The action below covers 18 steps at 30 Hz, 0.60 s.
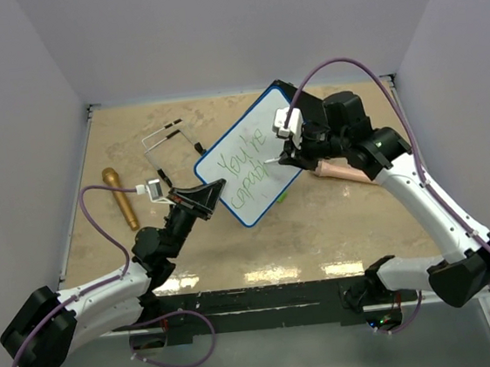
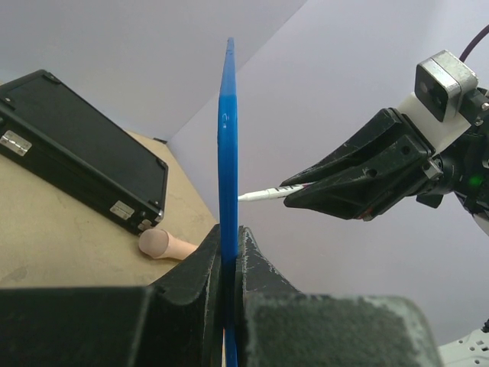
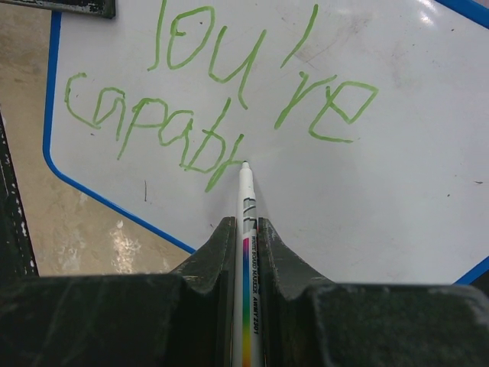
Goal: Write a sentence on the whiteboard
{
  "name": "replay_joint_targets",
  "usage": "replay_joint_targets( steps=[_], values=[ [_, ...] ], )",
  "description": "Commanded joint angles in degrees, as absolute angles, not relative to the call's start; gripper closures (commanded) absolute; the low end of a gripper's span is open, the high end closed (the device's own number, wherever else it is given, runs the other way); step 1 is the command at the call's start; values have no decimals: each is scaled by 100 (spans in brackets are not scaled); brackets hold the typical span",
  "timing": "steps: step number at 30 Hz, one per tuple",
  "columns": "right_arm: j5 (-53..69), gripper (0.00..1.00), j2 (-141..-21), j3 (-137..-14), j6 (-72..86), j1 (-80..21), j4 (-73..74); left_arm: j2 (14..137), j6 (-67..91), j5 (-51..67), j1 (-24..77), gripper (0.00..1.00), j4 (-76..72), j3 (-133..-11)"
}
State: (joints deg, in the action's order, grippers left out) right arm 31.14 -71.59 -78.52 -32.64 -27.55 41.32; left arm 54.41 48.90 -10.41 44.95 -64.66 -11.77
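The whiteboard (image 1: 234,146), white with a thin blue rim, is held tilted above the table. My left gripper (image 1: 214,193) is shut on its lower left edge; in the left wrist view the blue rim (image 2: 228,153) stands upright, pinched in that gripper (image 2: 228,238). The sentence (image 3: 221,92) is green handwriting in two lines, "You're" above "capab". My right gripper (image 3: 246,226) is shut on a white marker (image 3: 248,222), whose tip touches the board just right of the last green stroke. The left wrist view shows the right gripper (image 2: 359,183) and the marker (image 2: 263,194) meeting the board's face.
A black case (image 2: 76,153) lies on the table behind the board. A peach cylinder (image 1: 342,173) rests under the right arm. A gold handle-shaped object (image 1: 119,197) lies at the left, a wire frame (image 1: 171,143) beside it, and a small green cap (image 1: 282,199) below the board.
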Motion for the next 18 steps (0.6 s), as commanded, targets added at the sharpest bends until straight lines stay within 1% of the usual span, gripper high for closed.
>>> replay_joint_targets(
  steps=[1, 8, 18],
  values=[
    [3366, 100, -6768, -7937, -3278, -2663, 3981, 5247, 5098, -940, 4483, 100, -7655, -1397],
    [3243, 100, -6548, -7550, -3278, -2654, 3867, 5168, 5054, -984, 4474, 100, -7576, -1406],
    [3208, 100, -6767, -7550, -3358, -2646, 3990, 5124, 5045, -967, 4474, 100, -7559, -1424]
  ],
)
